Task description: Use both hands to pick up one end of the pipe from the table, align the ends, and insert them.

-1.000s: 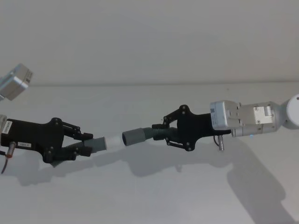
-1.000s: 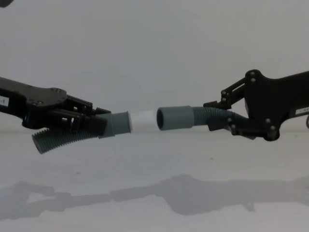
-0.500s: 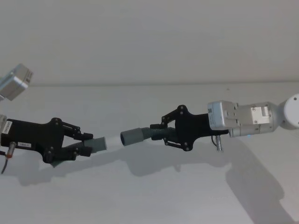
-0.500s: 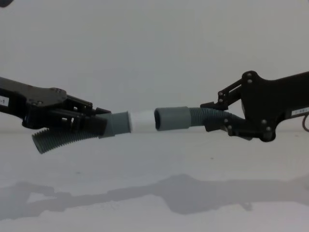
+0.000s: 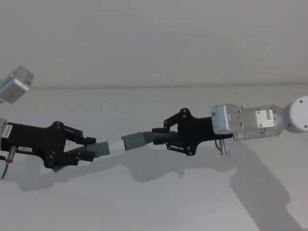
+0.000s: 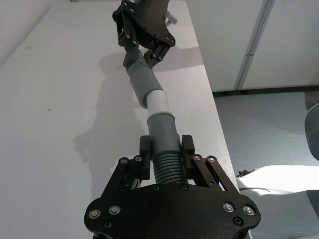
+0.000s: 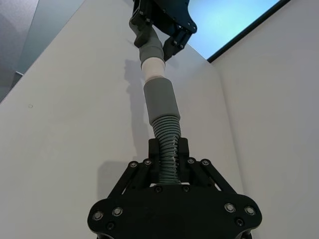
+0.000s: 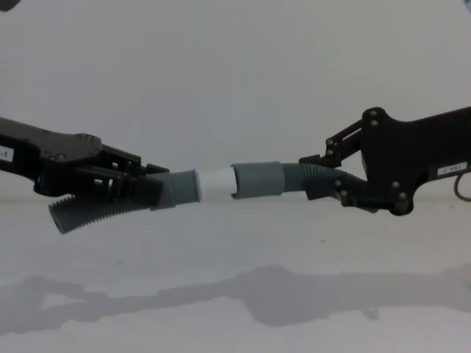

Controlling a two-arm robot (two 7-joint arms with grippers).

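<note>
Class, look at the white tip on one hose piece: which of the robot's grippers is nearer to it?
Left. The left gripper grips the hose piece just behind the white tip; the right gripper holds the other piece beyond its wide cuff.

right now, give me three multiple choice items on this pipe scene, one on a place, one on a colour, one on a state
1. Where are the two pipe pieces?
A. lying flat on the table
B. held above the table, one in each hand
C. both in one hand

2. What colour is the narrow tip on the left piece?
A. white
B. red
C. black

3. How do the ends stand?
A. far apart
B. white tip entering the wide cuff
C. pointing away from each other

Answers:
1 B, the left hand and right hand each grip a ribbed piece, with shadows on the table below.
2 A, the tip is white.
3 B, the wide cuff covers part of the tip.
</note>
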